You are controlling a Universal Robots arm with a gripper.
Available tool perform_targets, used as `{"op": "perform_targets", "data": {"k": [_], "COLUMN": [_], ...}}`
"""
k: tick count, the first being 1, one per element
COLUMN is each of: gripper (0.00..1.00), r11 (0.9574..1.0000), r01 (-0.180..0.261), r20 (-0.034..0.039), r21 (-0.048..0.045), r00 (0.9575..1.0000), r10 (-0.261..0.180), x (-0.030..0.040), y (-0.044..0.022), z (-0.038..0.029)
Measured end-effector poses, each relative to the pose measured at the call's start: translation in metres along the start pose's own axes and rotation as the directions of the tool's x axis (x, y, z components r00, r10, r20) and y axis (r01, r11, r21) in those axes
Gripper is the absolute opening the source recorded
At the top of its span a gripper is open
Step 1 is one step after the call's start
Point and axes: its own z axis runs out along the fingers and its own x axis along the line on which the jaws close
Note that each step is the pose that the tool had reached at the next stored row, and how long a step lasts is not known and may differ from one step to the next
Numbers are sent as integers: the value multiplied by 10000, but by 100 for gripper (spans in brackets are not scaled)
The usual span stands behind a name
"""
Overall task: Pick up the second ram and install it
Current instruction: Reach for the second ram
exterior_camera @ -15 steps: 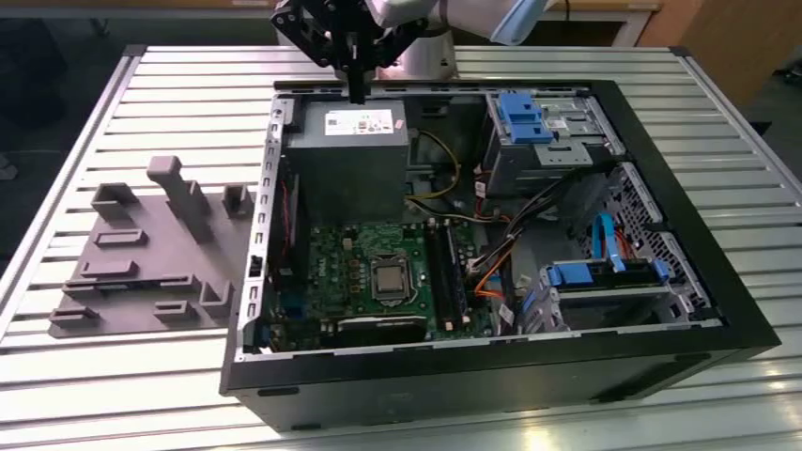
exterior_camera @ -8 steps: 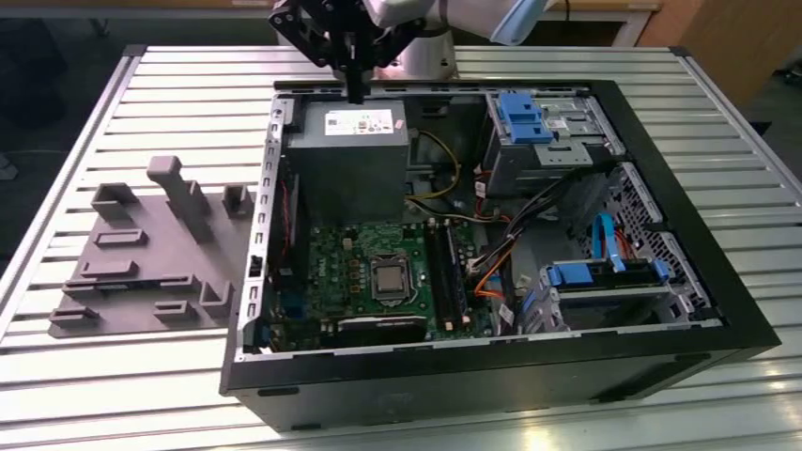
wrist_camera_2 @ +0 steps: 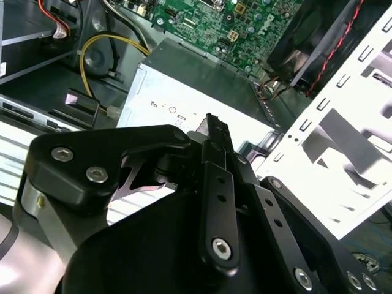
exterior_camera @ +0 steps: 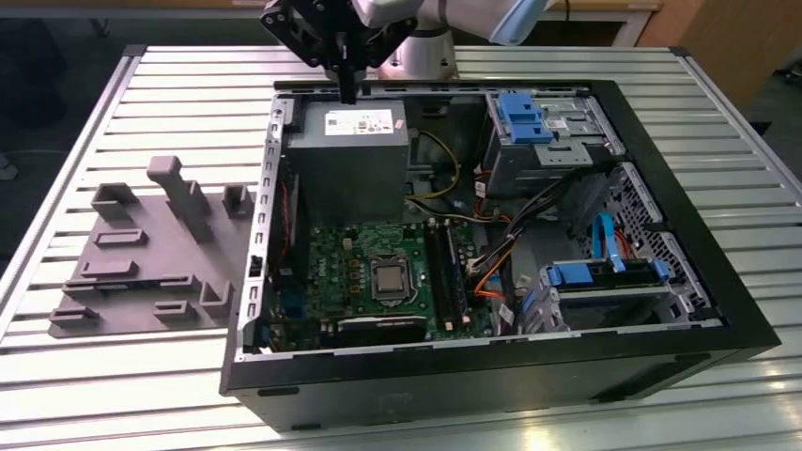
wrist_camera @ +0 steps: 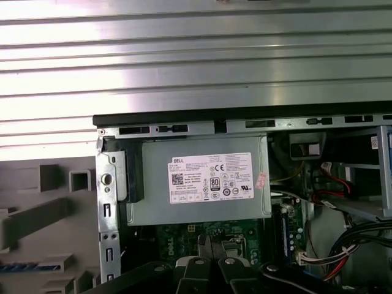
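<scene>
My gripper [exterior_camera: 348, 94] hangs over the far edge of the open computer case [exterior_camera: 701, 310], above the grey power supply [exterior_camera: 345, 160]. In both wrist views its fingers [wrist_camera: 203, 252] [wrist_camera_2: 215, 131] are pressed together with nothing between them. A thin dark strip with a bluish sheen [wrist_camera: 30, 267] stands on edge in the grey moulded tray [exterior_camera: 138, 282]; it looks like the second ram, well off to the exterior view's left of the gripper. The motherboard [exterior_camera: 345, 272] lies in the case, with its long dark memory slots [exterior_camera: 445, 272] beside the processor socket.
The case stands on a slatted metal table [exterior_camera: 126, 395]. Blue drive brackets [exterior_camera: 520, 117] [exterior_camera: 602, 274] and orange and black cables [exterior_camera: 495, 268] fill its side at the exterior view's right. The tray's upright blocks [exterior_camera: 169, 178] rise beside the case wall.
</scene>
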Motion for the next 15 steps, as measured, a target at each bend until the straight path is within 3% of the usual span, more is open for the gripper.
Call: {"op": "perform_targets", "data": {"k": [15], "gripper": [11], "r11": [10000], "r01": [0], "r20": [0], "r21": [0], "r00": [10000], "r10": [0], "x": [156], "y": [-12], "z": [-4]}}
